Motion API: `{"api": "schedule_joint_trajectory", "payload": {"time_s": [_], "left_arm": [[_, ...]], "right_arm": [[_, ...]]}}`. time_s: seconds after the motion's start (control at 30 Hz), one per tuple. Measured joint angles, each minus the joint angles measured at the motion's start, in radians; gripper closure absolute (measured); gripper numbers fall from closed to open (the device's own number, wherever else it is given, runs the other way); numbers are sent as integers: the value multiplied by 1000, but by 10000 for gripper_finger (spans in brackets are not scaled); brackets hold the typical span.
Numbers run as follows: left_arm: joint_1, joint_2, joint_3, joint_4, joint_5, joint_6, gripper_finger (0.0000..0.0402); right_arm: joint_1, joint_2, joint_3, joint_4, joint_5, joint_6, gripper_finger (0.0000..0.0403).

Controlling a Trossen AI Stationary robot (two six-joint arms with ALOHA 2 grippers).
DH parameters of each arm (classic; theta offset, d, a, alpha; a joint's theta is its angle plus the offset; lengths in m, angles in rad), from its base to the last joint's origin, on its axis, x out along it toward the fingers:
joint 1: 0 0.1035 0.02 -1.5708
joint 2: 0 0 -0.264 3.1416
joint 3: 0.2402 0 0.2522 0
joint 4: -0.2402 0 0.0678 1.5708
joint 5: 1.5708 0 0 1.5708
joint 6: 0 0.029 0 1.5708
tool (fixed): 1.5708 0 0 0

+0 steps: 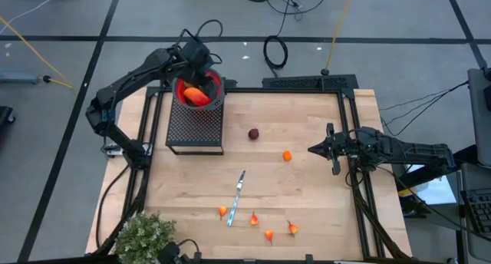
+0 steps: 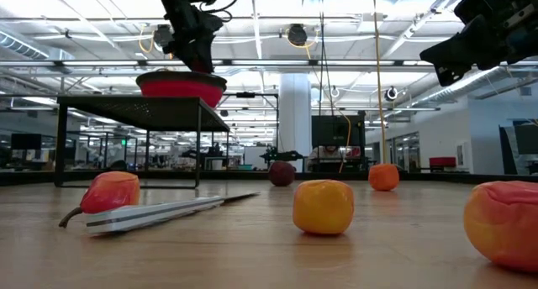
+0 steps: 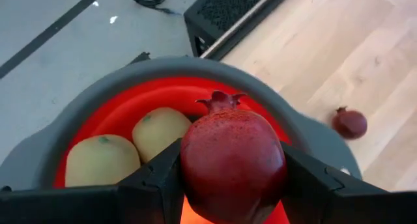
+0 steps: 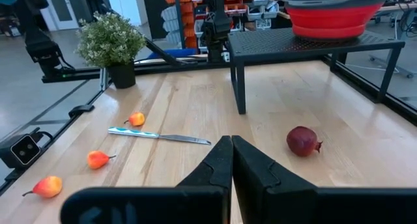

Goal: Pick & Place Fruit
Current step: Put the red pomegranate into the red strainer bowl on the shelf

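The left claw point(image 3: 231, 185) is clenched on a dark-red pomegranate point(image 3: 232, 165), one finger on each flank, the crown pointing away from the wrist. Directly under it sits the red bowl point(image 3: 124, 107) with its grey rim; two pale yellow-green fruits point(image 3: 104, 160) lie in the bowl just beside the held one, and the high view shows something orange-red point(image 1: 196, 96) in there too. The bowl stands on a black mesh stand point(image 1: 196, 126) at the back-left of the surface point(image 1: 307, 195).

Beyond the stand, away from this claw, a second small pomegranate point(image 1: 253, 133) lies on the wood, then an orange ball point(image 1: 287, 155), then a knife point(image 1: 237, 196), and farthest off a loose row of small red-orange fruits point(image 1: 269, 235) near the bushy plant point(image 1: 144, 235).

The right claw point(image 4: 231, 160) hangs over the right side of the surface with its fingers pressed together on nothing, well apart from the fruit.

The risk I see: the pomegranate is round and hard, and the bowl already holds fruit. Released from too high, it could strike those, bounce over the rim and roll off the stand. A lower release, over the bare red part of the bowl, looks safer.
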Motion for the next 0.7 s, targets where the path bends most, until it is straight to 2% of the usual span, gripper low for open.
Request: {"api": "schedule_joint_trajectory", "payload": {"time_s": [0.53, 0.7], "left_arm": [[-3, 1, 0, -41, 3, 82, 211], [-18, 37, 0, -51, -6, 98, 211]], "right_arm": [[0, 0, 0, 0, 0, 0, 403], [0, 0, 0, 0, 0, 0, 403]]}}
